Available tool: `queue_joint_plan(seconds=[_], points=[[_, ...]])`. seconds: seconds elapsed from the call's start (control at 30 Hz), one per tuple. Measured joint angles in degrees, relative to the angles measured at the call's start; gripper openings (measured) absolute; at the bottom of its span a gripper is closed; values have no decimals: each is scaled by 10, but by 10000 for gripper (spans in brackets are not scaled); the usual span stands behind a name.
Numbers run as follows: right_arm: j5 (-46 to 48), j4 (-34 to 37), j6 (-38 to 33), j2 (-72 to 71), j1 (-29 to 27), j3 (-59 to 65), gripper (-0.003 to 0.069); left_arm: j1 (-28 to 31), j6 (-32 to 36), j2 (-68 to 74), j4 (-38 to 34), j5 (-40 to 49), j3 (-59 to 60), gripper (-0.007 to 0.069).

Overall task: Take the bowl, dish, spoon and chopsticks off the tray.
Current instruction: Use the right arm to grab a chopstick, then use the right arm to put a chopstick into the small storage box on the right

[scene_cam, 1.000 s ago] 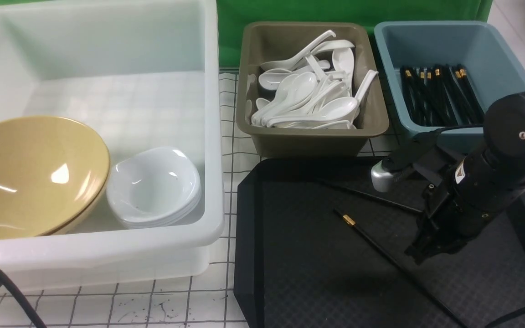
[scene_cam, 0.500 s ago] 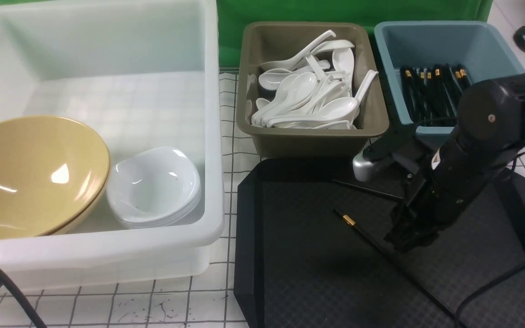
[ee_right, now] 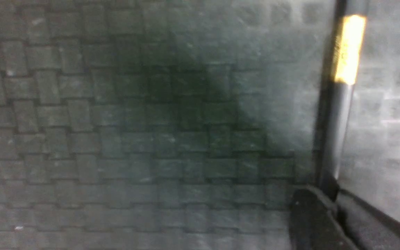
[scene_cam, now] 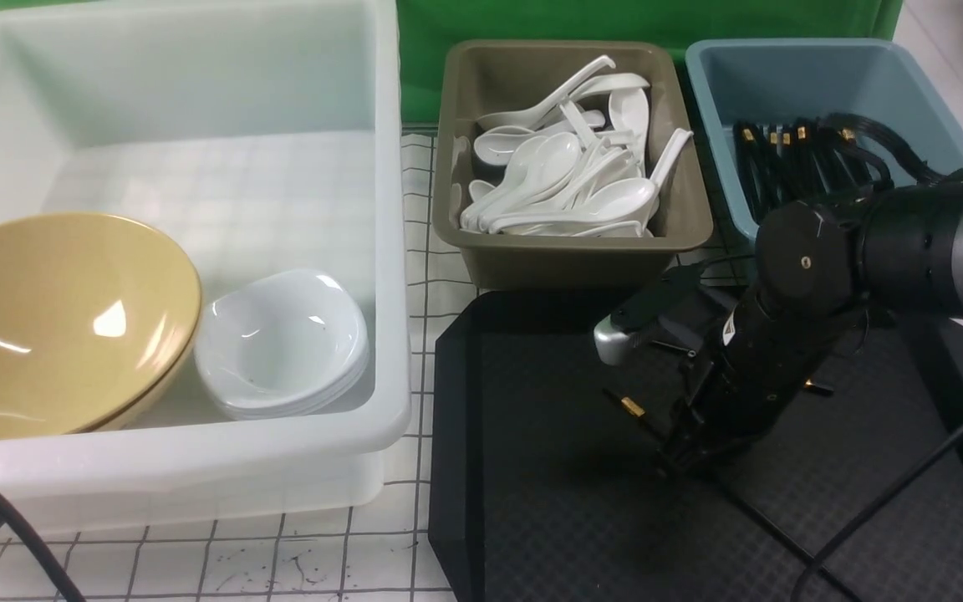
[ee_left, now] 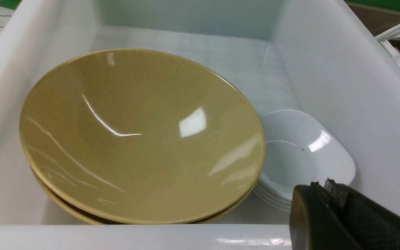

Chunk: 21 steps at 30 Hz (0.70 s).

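The right arm (scene_cam: 908, 242) bends steeply down over the cross-hatched black plastic tray (scene_cam: 532, 502), and the right end effector (scene_cam: 682, 458) is clenched on one thin black, gold-banded chopstick (scene_cam: 634, 408) lying on that tray. The left end effector (ee_left: 319, 185) hangs clamped shut above the translucent white tub (scene_cam: 389, 251), which holds the glossy mustard bowl (scene_cam: 55, 318)
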Motion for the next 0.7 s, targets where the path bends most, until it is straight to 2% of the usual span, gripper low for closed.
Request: queue_joint_plan(seconds=[0.2, 0.3, 0.4, 0.53, 0.6, 0.7], points=[[-2, 8, 0, -85, 28, 6, 78, 0, 0, 0, 0, 0, 0, -13], [-2, 3, 0, -150, 28, 1, 78, 0, 0, 0, 1, 0, 0, -13], [-42, -29, 0, -225, 13, -15, 78, 0, 0, 0, 5, 0, 0, -13], [-193, -68, 0, -266, -49, -47, 78, 0, 0, 0, 8, 0, 0, -13], [-285, -76, 13, -245, -101, -75, 78, 0, 0, 0, 10, 0, 0, -13], [-323, -76, 36, -189, -150, -126, 78, 0, 0, 0, 11, 0, 0, -13]])
